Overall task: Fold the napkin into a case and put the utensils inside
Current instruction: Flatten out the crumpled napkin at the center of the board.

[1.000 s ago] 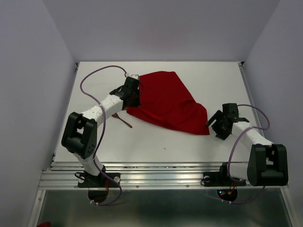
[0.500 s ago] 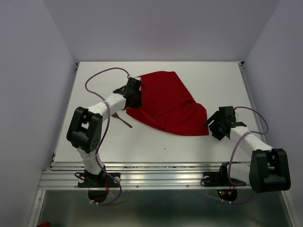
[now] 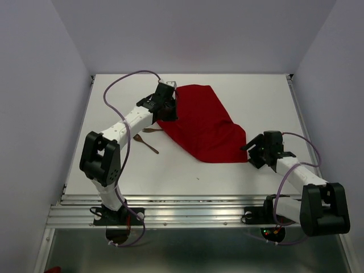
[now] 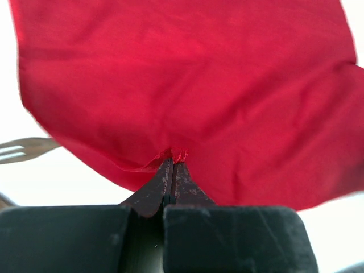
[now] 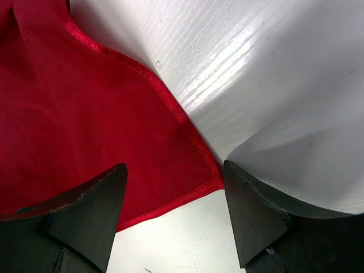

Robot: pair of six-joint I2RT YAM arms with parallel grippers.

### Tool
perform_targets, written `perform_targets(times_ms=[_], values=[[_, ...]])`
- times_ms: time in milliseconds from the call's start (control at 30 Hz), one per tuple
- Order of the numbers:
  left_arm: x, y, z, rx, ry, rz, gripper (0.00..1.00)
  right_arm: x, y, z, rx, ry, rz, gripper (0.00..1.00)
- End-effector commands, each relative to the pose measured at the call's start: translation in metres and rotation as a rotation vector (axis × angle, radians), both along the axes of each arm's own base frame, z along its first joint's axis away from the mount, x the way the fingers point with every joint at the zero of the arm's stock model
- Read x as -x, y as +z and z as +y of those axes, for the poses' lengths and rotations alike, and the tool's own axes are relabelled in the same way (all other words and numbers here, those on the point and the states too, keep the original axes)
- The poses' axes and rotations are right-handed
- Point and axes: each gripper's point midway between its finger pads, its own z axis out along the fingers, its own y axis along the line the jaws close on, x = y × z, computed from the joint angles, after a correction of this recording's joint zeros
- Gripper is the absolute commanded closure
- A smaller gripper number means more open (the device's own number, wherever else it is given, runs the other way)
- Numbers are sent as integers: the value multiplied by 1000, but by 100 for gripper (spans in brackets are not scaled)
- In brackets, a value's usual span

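Note:
The red napkin (image 3: 202, 125) lies rumpled mid-table, not folded into a case. My left gripper (image 3: 168, 111) is shut on the napkin's left hem (image 4: 176, 154) and holds it raised; the cloth (image 4: 187, 85) fills the left wrist view. My right gripper (image 3: 251, 149) stands open low at the napkin's near right corner (image 5: 210, 182), which lies between its fingers (image 5: 96, 199) without being pinched. Two dark wooden utensils lie left of the cloth: a fork (image 3: 151, 130), its tines showing in the left wrist view (image 4: 23, 149), and a slim one (image 3: 149, 145) nearer the front.
The white table (image 3: 239, 91) ends at side rails and a metal front rail (image 3: 187, 210). Purple cables loop over both arms. The left arm (image 3: 122, 128) reaches across just above the utensils.
The left gripper has carried the napkin's hem right and back, narrowing the cloth and uncovering the fork. The right gripper has slid left to the napkin's near corner, its jaws slightly narrower.

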Motion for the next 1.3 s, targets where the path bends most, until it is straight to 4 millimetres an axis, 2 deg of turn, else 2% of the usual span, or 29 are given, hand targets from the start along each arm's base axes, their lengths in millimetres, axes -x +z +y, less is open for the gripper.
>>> perform_targets(times_ms=[0, 200, 433, 733, 933, 1067, 1267], values=[[10, 54, -14, 106, -36, -53, 100, 79, -52, 3, -15, -4, 307, 25], [6, 96, -24, 97, -46, -139, 100, 81, -38, 6, -38, -8, 280, 26], [-1, 125, -35, 96, -39, -197, 100, 80, -23, 4, -49, -44, 223, 29], [-6, 155, -47, 142, -50, -243, 100, 80, -26, 6, -73, -70, 219, 32], [-10, 192, -54, 192, -63, -299, 100, 68, -25, 20, -153, -75, 166, 32], [-9, 203, -61, 226, -91, -303, 100, 64, -25, 25, -177, -80, 154, 32], [-8, 203, -57, 210, -86, -311, 100, 51, -26, 27, -213, -122, 111, 32]])
